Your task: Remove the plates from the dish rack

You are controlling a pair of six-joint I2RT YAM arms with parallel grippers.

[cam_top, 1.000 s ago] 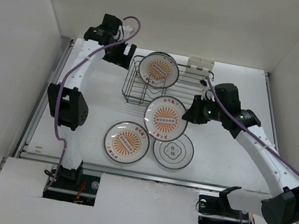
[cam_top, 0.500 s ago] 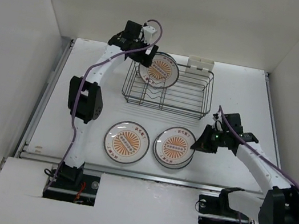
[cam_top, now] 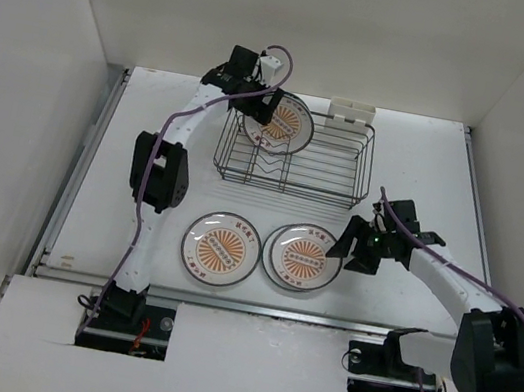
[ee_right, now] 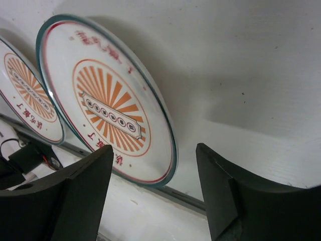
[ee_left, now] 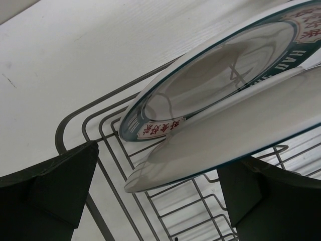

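**Last plates in the rack about to be taken by the left arm**

The left gripper (ee_left: 158, 168) is held wide open at the rack's (cam_top: 294, 156) far left corner, one finger on each side of the plates (ee_left: 220, 135) that lean there. Two plates are seen, it seems, though the top view shows them as one. The unloading is judged nearly finished. For the next move the jaws must be closed on one rim only, and the plate lifted straight out of the wires. In front of the rack a sunburst plate (cam_top: 222, 248) lies flat, and beside it a stack (cam_top: 304, 256). Just right of the stack the right gripper (ee_right: 154, 160) is spread and nothing is held in it. The table (cam_top: 430, 165) is white and matte, and it is closed in by plain white walls (cam_top: 372, 33).
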